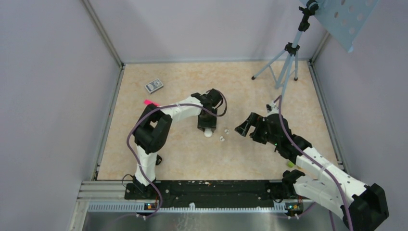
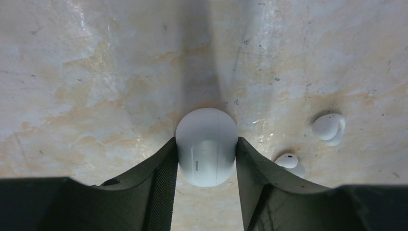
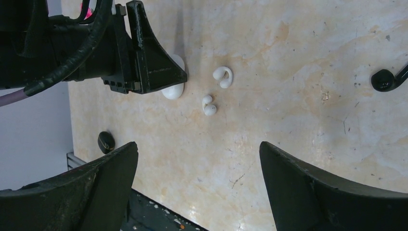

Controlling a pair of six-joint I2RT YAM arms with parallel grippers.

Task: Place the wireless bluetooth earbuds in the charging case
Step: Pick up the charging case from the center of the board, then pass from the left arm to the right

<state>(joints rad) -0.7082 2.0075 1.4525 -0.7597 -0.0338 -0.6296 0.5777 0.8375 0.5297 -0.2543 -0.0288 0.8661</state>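
earbuds: two white ones loose on the counter (image 2: 96, 72). The near earbud (image 2: 287, 161) is just outside the left jaws (image 2: 206, 144), the far earbud (image 2: 328, 129) a bit past it, toward the right arm
handling: guessing feather-light, hard and glossy, so they'll squirt out. Pinch across the fat body, gently
charging case (image 2: 207, 156): white, lid looks shut, clamped between the left jaws with pads on both sides
right jaws (image 3: 198, 147): wide apart, nothing in them, earbuds out ahead
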